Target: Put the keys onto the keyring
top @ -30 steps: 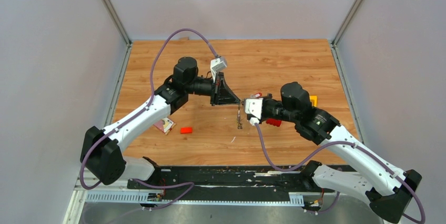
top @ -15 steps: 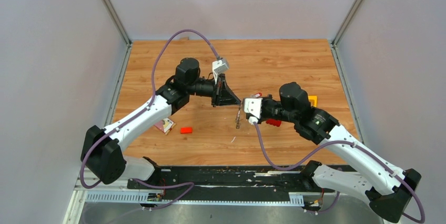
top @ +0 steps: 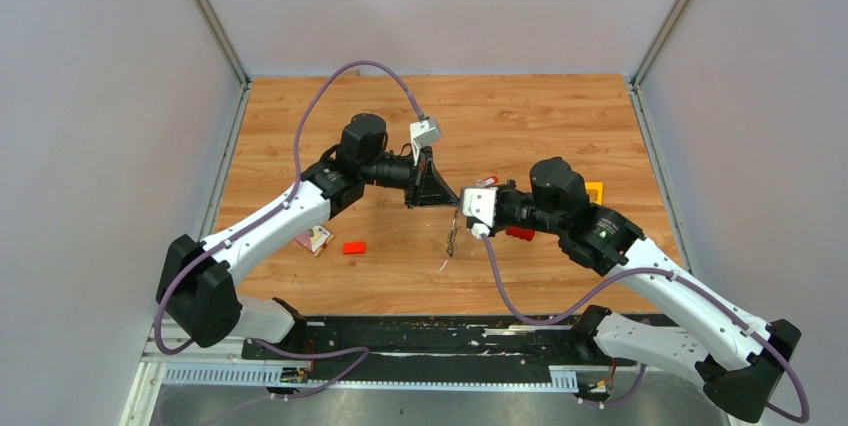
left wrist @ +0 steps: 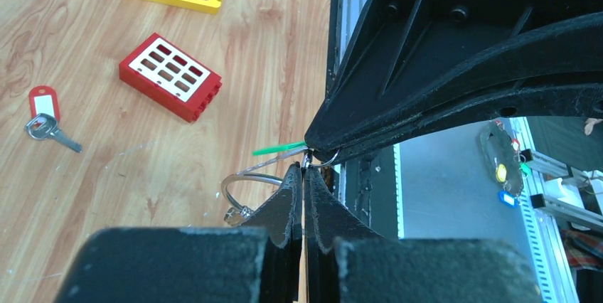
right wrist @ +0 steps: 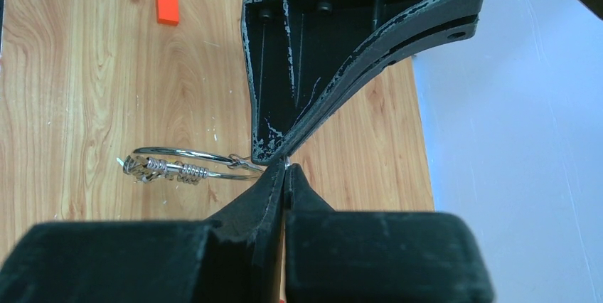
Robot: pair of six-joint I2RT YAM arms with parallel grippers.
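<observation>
The table [top: 560,116] was smooth wood-grain laminate with a faint sheen. The keyring [right wrist: 178,150] was thin, shiny metal wire. The jaws were matt black plastic, scuffed pale along their edges. The red block [left wrist: 169,76] looked plastic.

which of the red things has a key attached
The small red tag, with a silver key on it; the red block has only white squares.

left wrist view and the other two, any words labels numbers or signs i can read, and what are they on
No text can be read in any view.
red key tag: white insert, blank or too small to read.
small card: printed pattern, too small and blurred to read.
red block: only white squares, no characters.
</observation>
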